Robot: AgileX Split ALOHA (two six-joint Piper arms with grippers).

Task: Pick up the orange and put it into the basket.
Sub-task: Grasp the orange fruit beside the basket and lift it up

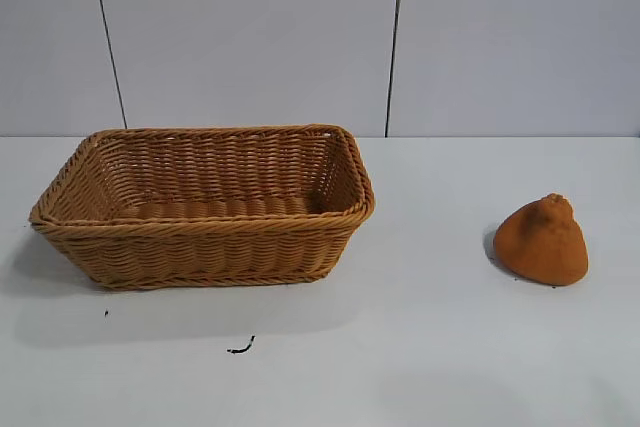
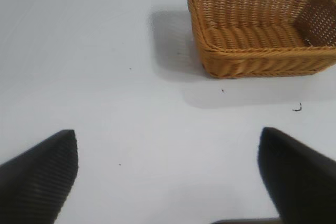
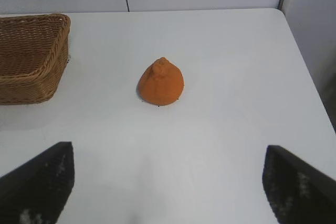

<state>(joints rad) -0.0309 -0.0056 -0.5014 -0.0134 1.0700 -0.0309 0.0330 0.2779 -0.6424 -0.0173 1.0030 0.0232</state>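
The orange (image 1: 541, 240) is a dull-orange lumpy cone with a knobbed top. It sits upright on the white table at the right. The tan wicker basket (image 1: 205, 237) stands at the left and holds nothing. Neither arm shows in the exterior view. In the right wrist view my right gripper (image 3: 169, 156) is open and empty, well short of the orange (image 3: 161, 83), with a corner of the basket (image 3: 31, 59) off to the side. In the left wrist view my left gripper (image 2: 169, 142) is open and empty over bare table, apart from the basket (image 2: 247, 61).
A small black mark (image 1: 241, 348) lies on the table in front of the basket. A grey panelled wall (image 1: 250, 37) stands behind the table. The table's edge (image 3: 304, 66) runs past the orange in the right wrist view.
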